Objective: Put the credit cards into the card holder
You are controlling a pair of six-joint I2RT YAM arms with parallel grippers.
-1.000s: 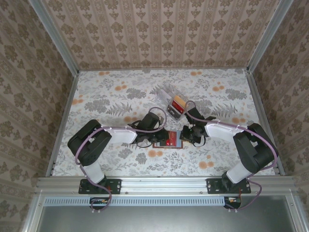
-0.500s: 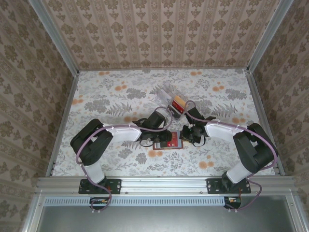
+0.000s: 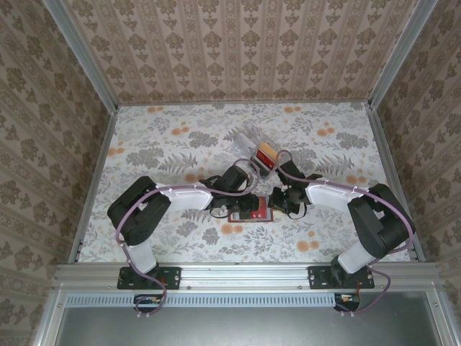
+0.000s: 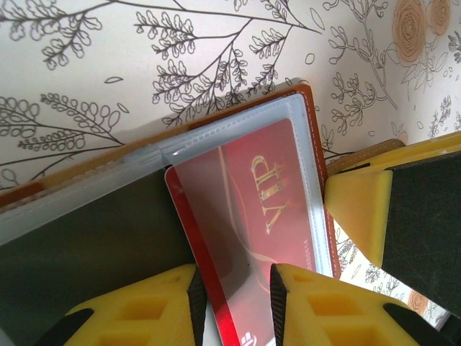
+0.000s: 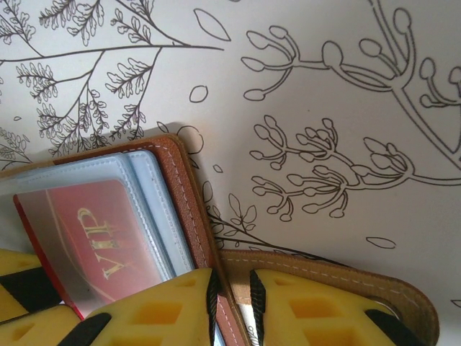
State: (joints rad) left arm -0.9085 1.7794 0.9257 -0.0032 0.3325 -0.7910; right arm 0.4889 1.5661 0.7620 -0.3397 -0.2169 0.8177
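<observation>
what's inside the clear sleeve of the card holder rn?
A red card with gold "VIP" lettering, partly slid in; left gripper is open over its outer end. Slots beneath the sleeve are covered. Right gripper clamps the card holder edge.

You see the card holder open, brown-edged, near the table's front edge | red VIP card partly inside its clear sleeve; more cards farther back

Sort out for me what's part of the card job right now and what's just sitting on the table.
In the job:
- red card, under the open left gripper, partly in a clear sleeve
- card holder, its edge clamped by the right gripper

Lying about:
- clear plastic box with orange contents, farther back on the table
</observation>
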